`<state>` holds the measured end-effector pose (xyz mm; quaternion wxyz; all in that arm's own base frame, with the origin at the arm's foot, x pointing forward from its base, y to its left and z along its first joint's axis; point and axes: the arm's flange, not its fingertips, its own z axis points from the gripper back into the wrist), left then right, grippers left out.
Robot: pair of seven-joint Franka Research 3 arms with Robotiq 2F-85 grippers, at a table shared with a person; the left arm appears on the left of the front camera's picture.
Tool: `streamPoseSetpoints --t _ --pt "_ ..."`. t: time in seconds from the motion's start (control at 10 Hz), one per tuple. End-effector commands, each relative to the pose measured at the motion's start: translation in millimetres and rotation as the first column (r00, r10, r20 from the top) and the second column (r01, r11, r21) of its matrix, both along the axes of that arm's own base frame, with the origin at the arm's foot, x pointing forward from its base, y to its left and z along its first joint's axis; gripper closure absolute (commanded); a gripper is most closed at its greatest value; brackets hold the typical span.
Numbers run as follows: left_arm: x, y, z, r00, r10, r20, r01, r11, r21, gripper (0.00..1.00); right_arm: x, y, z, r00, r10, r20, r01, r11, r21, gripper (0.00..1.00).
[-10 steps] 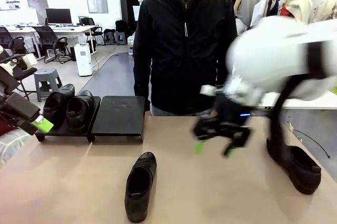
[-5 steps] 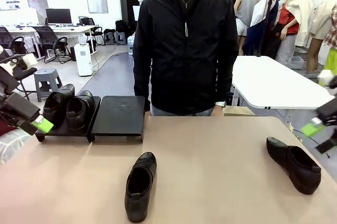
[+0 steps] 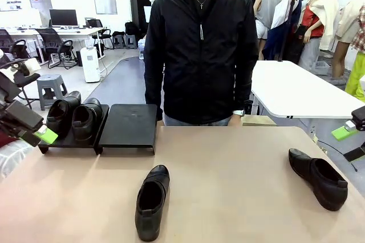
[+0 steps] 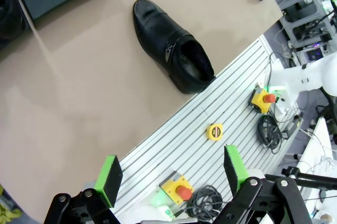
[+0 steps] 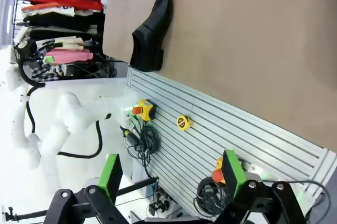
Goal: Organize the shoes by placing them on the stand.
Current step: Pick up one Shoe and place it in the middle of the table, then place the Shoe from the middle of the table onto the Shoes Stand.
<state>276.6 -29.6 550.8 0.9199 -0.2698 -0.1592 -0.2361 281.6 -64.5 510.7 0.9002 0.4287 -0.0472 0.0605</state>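
Observation:
Two glossy black shoes (image 3: 74, 118) stand side by side on the left platform of the stand (image 3: 68, 140). Its right platform (image 3: 130, 124) is bare. A third shoe (image 3: 152, 200) lies mid-table near the front edge, also in the left wrist view (image 4: 172, 45) and the right wrist view (image 5: 151, 30). The fourth shoe (image 3: 318, 177) lies at the table's right side. My left gripper (image 3: 40, 134) hovers off the left edge by the stand, open (image 4: 171, 174). My right gripper (image 3: 351, 143) hangs past the right edge, open (image 5: 171, 174).
A person in a black jacket (image 3: 199, 49) stands at the far side, hands down behind the table. The tan tabletop (image 3: 228, 186) stretches between the loose shoes. Below the front edge a slatted metal base (image 4: 221, 108) carries a yellow tape measure (image 4: 214, 131), stop buttons and cables.
My right arm has swung from over the table's middle out to the right edge and risen slightly there. The left arm and all the shoes have stayed put.

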Motion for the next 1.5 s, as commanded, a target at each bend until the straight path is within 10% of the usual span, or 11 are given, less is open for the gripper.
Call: streamPoseSetpoints --t 0.0,1.0,1.2,1.4 --pt "0.6 1.3 0.3 1.000 -0.023 0.009 0.023 1.000 -0.021 0.00 -1.6 -3.4 4.2 1.000 0.028 0.011 -0.028 0.999 -0.016 0.00" --pt "0.0 0.0 0.0 1.000 0.000 0.000 0.000 1.000 0.000 0.00 -1.6 -3.4 4.2 1.000 0.028 0.011 -0.028 0.999 -0.016 0.00" --pt "-25.1 -126.4 37.4 0.935 0.252 -0.249 -0.231 0.967 0.110 0.00 -1.6 -3.4 4.2 1.000 0.028 0.011 -0.028 0.999 -0.016 0.00" --pt "-36.8 -254.0 28.5 0.876 0.345 -0.337 -0.281 0.933 0.225 0.00 -1.6 -3.4 4.2 1.000 0.028 0.011 -0.028 0.999 -0.016 0.00"
